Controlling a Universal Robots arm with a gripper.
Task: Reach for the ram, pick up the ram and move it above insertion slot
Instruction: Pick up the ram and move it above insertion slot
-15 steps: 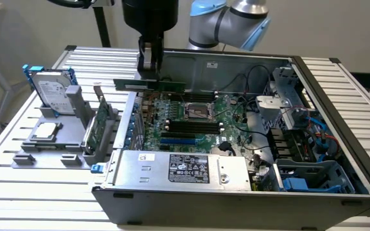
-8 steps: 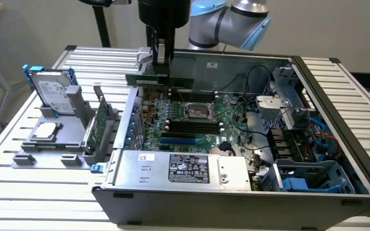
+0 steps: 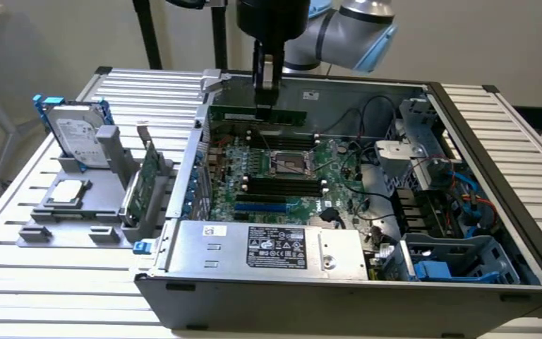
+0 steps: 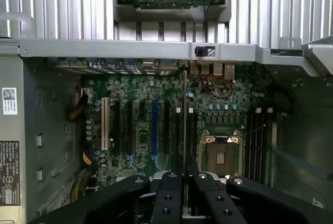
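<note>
We find the ram [image 3: 269, 115] held edge-down in the gripper [image 3: 265, 107], a long thin green board lying level above the far part of the motherboard [image 3: 281, 169], near the case's back wall. Its face shows a row of small dark chips, and the stick reaches out to both sides of the fingers, further toward the exterior view's left. In the wrist view we see it edge-on as a thin pale line [image 4: 184, 115] running away from between the two black fingers [image 4: 171, 193], which pinch it at its middle with only the board's thickness between them. The ram hangs clear of the board below; we cannot tell which socket it stands over. The black slots [image 3: 281, 187] lie in a parallel group on the near side of the CPU socket [image 3: 290, 162], with a shorter blue slot [image 3: 262, 207] just nearer the camera; further black slots sit on the far side of the socket, under the ram. The case [image 3: 346, 289] lies open on a slatted metal table [image 3: 45, 268], with the power supply [image 3: 271, 247] along its near edge and a blue-tabbed drive cage [image 3: 459, 265] at the exterior view's right. Outside the case, at the exterior view's left, a grey fixture [image 3: 82, 205] carries a hard drive [image 3: 78, 134] standing upright, a CPU chip [image 3: 67, 191] lying flat, and a green card [image 3: 147, 180] on edge.
</note>
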